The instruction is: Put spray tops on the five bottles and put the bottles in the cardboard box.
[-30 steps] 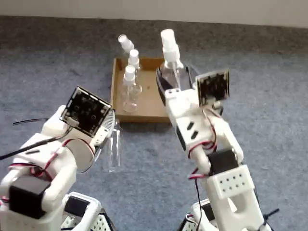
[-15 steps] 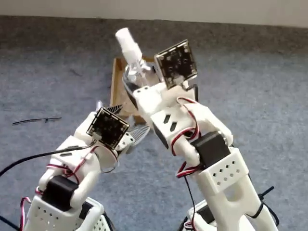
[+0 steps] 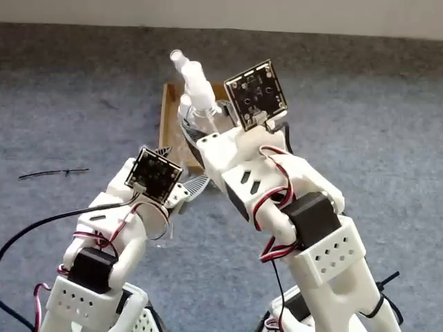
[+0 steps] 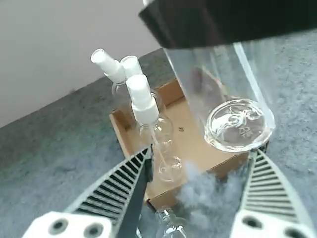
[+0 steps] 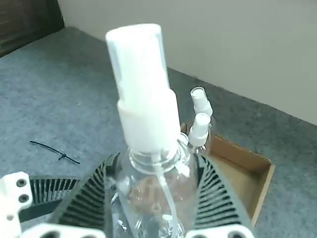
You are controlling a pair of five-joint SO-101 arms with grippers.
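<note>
My right gripper [image 3: 202, 123] is shut on a clear bottle [image 3: 197, 90] with a white spray top [image 5: 143, 94], held tilted above the near edge of the cardboard box [image 3: 168, 117]. In the box stand three clear bottles with spray tops [image 4: 141, 99]; two of their tops [image 5: 199, 116] show past the held bottle. My left gripper [image 4: 198, 153] stands open just below and in front of the held bottle, whose round base [image 4: 237, 124] hangs between its spread fingers. A further clear bottle [image 4: 167, 225] lies on the carpet under the left gripper.
Grey carpet surrounds the box on all sides. A black cable tie [image 3: 52, 173] lies on the carpet to the left. A pale wall [image 3: 221, 10] runs along the far edge.
The right arm swung the capped bottle left, over the box's near side. The left arm came down a little and moved in under the bottle.
</note>
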